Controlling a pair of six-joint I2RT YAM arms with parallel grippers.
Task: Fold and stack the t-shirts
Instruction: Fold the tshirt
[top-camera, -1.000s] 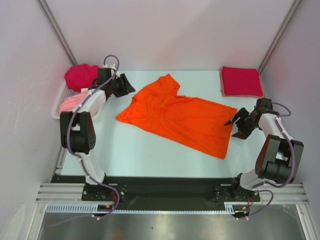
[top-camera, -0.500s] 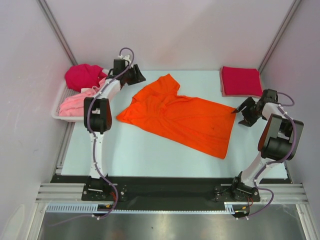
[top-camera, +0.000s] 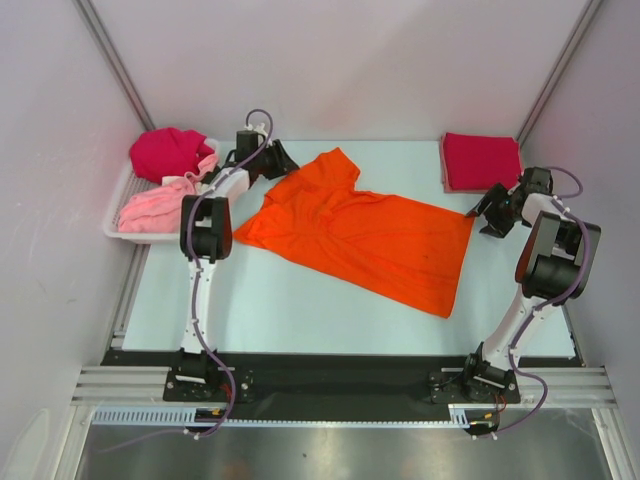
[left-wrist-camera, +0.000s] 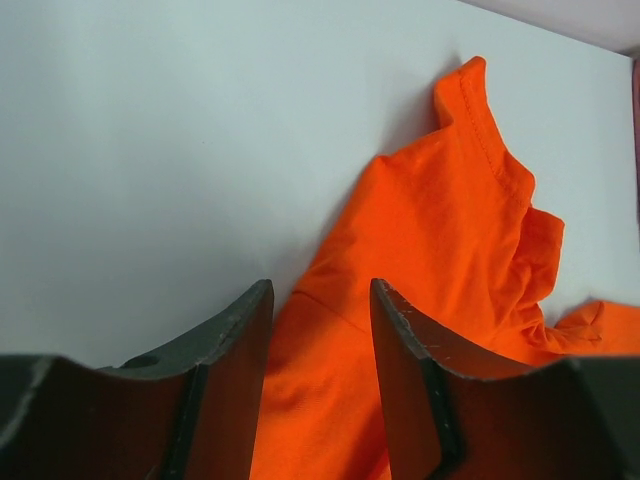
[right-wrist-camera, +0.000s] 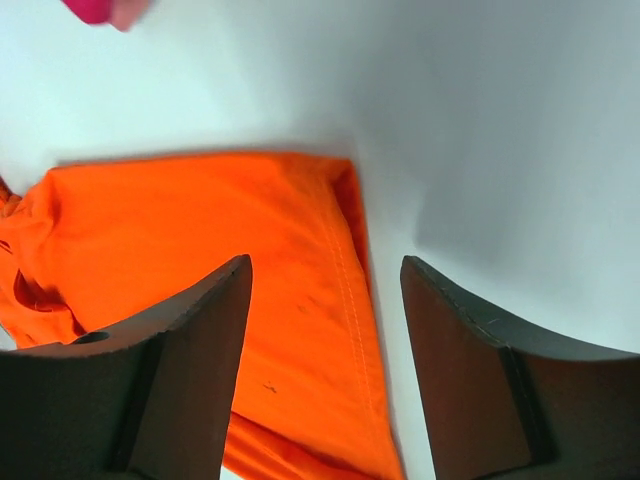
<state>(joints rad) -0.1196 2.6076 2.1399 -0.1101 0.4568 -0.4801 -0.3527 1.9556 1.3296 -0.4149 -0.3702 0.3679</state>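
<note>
Left jaws: released and parted, nothing between them. They hang low over the far-left edge of the orange t-shirt (top-camera: 360, 235), at 11 o'clock on the counter (top-camera: 250, 290). Cannot tell whether the tips touch the cloth.
Right jaws: released and spread wide, poised above the shirt's far hem corner at 2 o'clock. The stitched hem runs between them, not yet pinched.
Orange t-shirt: unfolded, lying flat mid-counter on a diagonal, sleeve end toward 11 o'clock and hem toward 4 o'clock. It is rumpled near the sleeves.
Reason for stance: probably one arm at each end of the far edge, so both can pinch and carry that edge over for a first fold.
Crimson t-shirt (top-camera: 482, 162): folded square in the corner at 1 o'clock, apart from the orange one. Likely the base of the stack.
White tray (top-camera: 118, 236): at 9 to 10 o'clock. It holds the bundled magenta t-shirt (top-camera: 165, 152) and the crumpled pale pink t-shirt (top-camera: 150, 208), apparently waiting their turn.
Progress: one shirt folded, one laid out, two untouched.
Risk: a pinch may take only the top layer at the rumpled sleeve end, which would skew the fold.
</note>
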